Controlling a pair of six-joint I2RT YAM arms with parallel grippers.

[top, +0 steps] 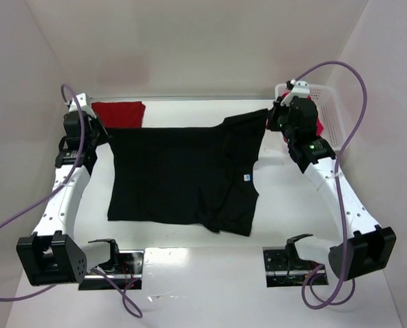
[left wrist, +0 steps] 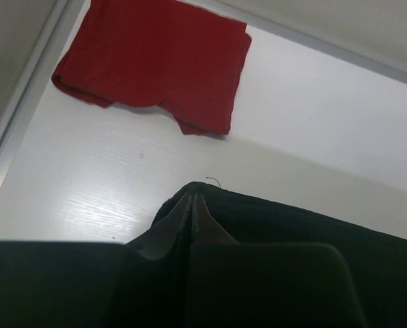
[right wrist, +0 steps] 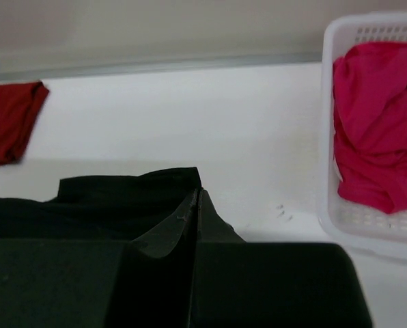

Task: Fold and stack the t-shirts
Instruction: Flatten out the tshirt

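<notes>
The black t-shirt (top: 183, 174) is held up over the middle of the table (top: 292, 205). The left gripper (left wrist: 193, 199) is clenched on its far-left corner, and the right gripper (right wrist: 198, 195) is clenched on its far-right corner. The dark red t-shirt (left wrist: 156, 61) lies folded flat at the table's far-left. The pink-red t-shirt (right wrist: 377, 123) sits bunched inside the white basket (right wrist: 367, 222) at far right

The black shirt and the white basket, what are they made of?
The black t-shirt looks like soft matte cloth, probably cotton knit: it hangs limp with folds and no shine. The basket looks like hard white plastic: stiff walls, small moulded holes.
</notes>
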